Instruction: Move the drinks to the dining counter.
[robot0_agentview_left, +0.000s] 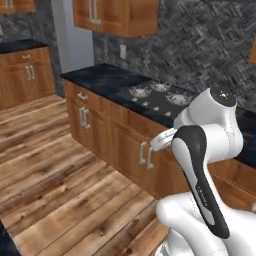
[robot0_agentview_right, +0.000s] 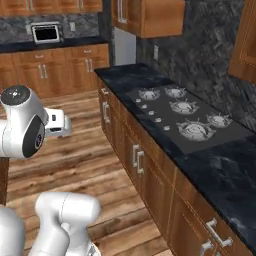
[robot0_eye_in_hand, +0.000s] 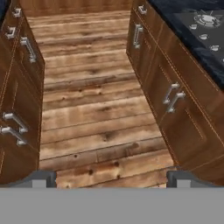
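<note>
My gripper (robot0_eye_in_hand: 111, 179) is open, its two dark fingertips (robot0_eye_in_hand: 43, 178) far apart with nothing between them. It looks down a wooden floor (robot0_eye_in_hand: 96, 109) aisle between two rows of cabinets. The arm is folded close to the base, and the white hand (robot0_agentview_left: 162, 140) points down the floor aisle between the cabinets. From the right base view the hand (robot0_agentview_right: 57, 124) hangs over the floor. The dark bottle, the white carton and the dining counter are out of view.
A black-topped counter (robot0_agentview_left: 100, 77) with a gas hob (robot0_agentview_right: 190, 117) runs along the right over wooden cabinets (robot0_eye_in_hand: 175, 100). More cabinets (robot0_eye_in_hand: 17, 109) line the left of the aisle. A second counter (robot0_agentview_right: 55, 45) with a dark-fronted appliance (robot0_agentview_right: 46, 32) stands at the far wall.
</note>
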